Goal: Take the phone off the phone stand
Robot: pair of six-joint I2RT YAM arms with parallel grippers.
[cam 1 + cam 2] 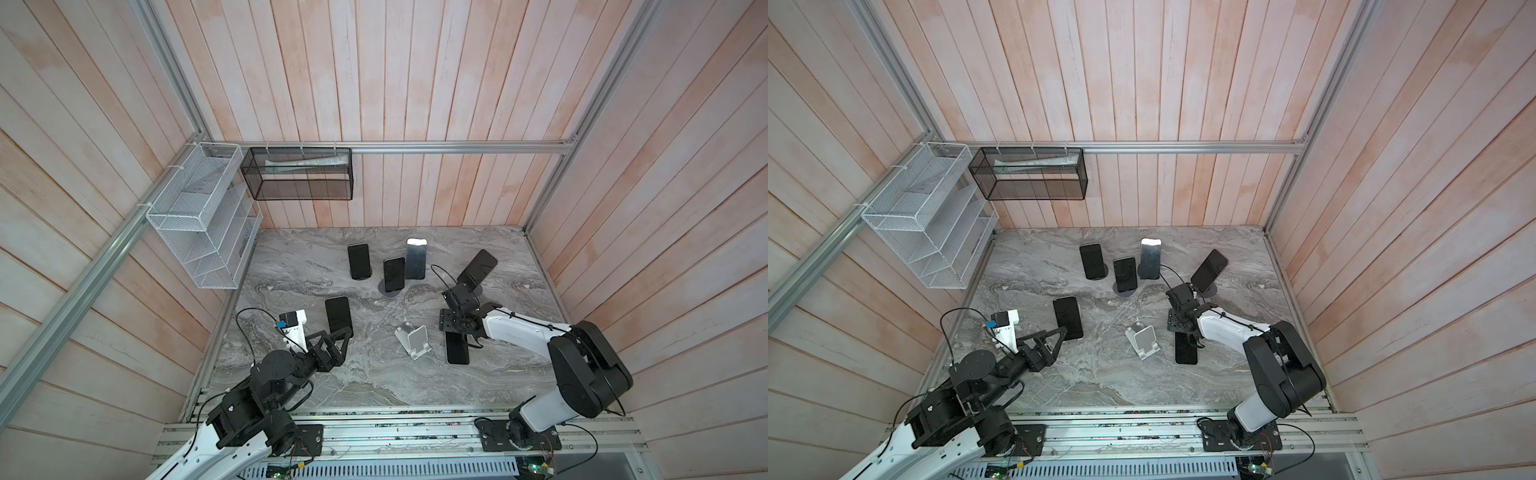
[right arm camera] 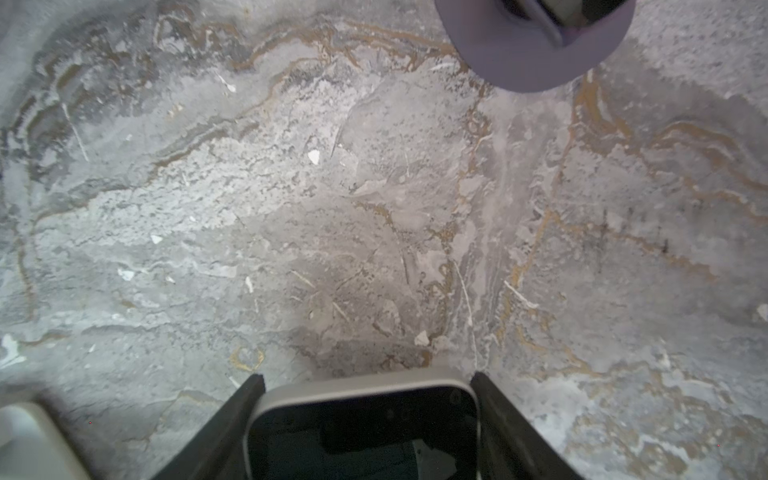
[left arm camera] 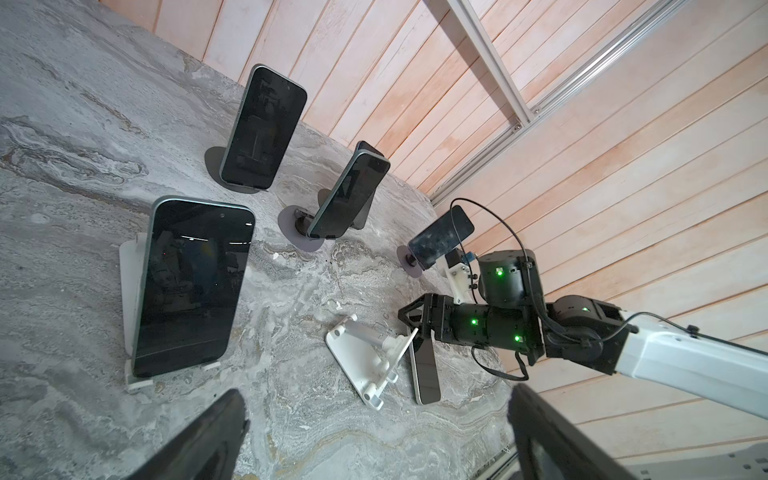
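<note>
Just beside the empty white plastic folding stand (image 1: pixel 415 341), on its side toward the right arm, the slim black phone with a pale rim (image 1: pixel 457 351) is lying flat on the grey marbled counter (image 1: pixel 374 386). Its long axis is running alongside the stand, not pointing at it. The right pincer (image 2: pixel 365 376) is clasping the phone's end across its width from above. The left pincer (image 1: pixel 338 332) is hanging wide and empty, well off on the stand's other side. Letting go and rising straight looks like the job ahead.
</note>
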